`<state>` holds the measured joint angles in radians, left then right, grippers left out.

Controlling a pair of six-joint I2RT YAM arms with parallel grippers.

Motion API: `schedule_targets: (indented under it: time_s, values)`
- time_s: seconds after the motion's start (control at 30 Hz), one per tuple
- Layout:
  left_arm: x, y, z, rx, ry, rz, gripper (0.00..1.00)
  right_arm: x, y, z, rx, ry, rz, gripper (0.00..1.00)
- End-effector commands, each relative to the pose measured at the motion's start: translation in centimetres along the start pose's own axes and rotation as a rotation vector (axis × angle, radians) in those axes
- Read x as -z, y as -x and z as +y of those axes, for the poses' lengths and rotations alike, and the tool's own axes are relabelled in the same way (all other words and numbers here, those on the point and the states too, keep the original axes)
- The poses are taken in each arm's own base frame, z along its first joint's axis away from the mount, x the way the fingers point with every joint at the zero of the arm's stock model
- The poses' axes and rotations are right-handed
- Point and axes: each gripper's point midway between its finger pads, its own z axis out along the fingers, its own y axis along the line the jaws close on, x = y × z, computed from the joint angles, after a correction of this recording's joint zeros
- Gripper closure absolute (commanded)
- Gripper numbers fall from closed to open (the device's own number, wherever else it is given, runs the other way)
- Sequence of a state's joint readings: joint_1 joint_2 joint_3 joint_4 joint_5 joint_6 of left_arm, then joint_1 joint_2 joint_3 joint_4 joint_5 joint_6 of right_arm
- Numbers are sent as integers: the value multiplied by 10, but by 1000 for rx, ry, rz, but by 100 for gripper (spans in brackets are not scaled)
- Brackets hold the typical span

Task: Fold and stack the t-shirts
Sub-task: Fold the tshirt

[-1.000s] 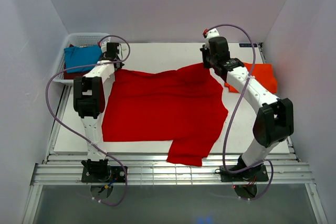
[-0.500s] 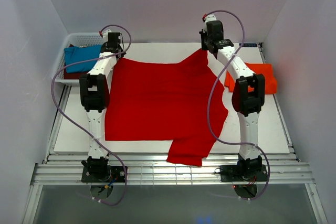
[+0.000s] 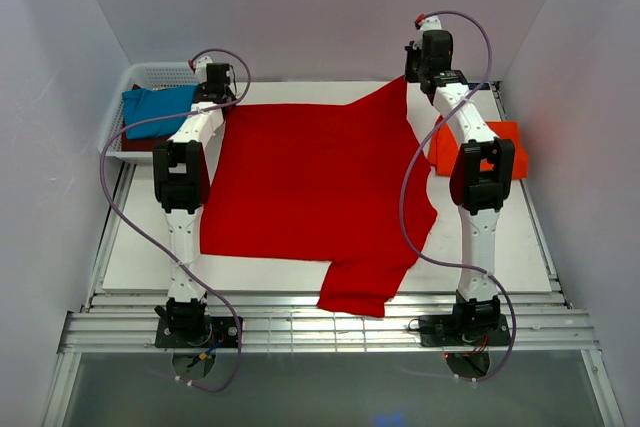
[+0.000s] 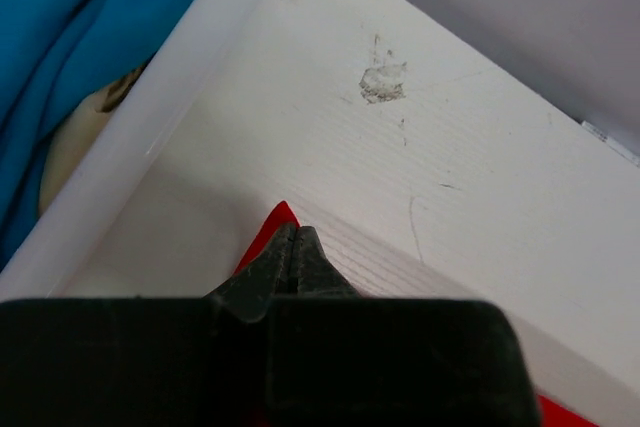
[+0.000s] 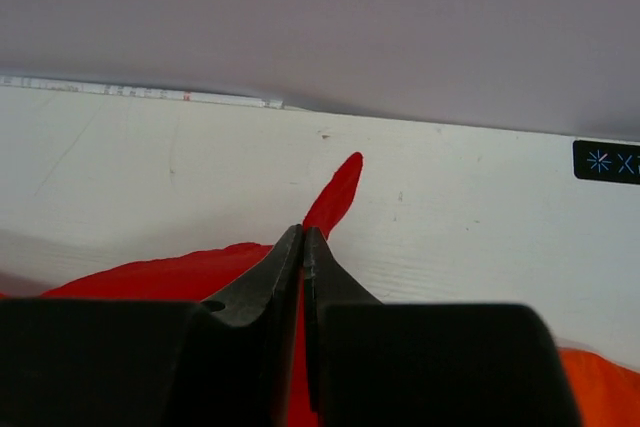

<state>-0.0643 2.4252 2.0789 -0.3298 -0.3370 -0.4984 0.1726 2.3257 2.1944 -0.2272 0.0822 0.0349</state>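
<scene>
A bright red t-shirt (image 3: 310, 187) lies spread over the white table, one sleeve hanging off the near edge. My left gripper (image 3: 222, 105) is shut on its far left corner (image 4: 275, 222), next to the basket. My right gripper (image 3: 410, 80) is shut on its far right corner (image 5: 335, 197), lifted slightly near the back wall. A folded orange-red t-shirt (image 3: 500, 147) lies at the right, partly behind my right arm, and shows in the right wrist view (image 5: 600, 387). A teal-blue t-shirt (image 3: 158, 107) lies in the basket, over a dark maroon one (image 3: 135, 143).
The white mesh basket (image 3: 150, 74) stands at the far left corner; its rim (image 4: 150, 117) is just left of my left gripper. The back wall is close behind both grippers. Bare table (image 3: 310, 92) runs along the far edge.
Both grippers have pulled the shirt's far corners backward and apart. The right arm reached farther toward the back wall, and the shirt is now stretched flatter and wider.
</scene>
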Motion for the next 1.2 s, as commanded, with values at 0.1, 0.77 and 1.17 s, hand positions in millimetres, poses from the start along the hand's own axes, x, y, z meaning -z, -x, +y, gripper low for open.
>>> schedule_targets:
  time_s: [0.1,0.77,1.17]
  values:
    - [47,70,-15,89,-97,-174,100,31,37,17,-22,110,-125,92]
    - [87,0,44,44,-23,-97,100,173,-89,60,24,133,75,92]
    - [115,-13,62,45,-9,-81,100,231,-110,60,53,59,106,92]
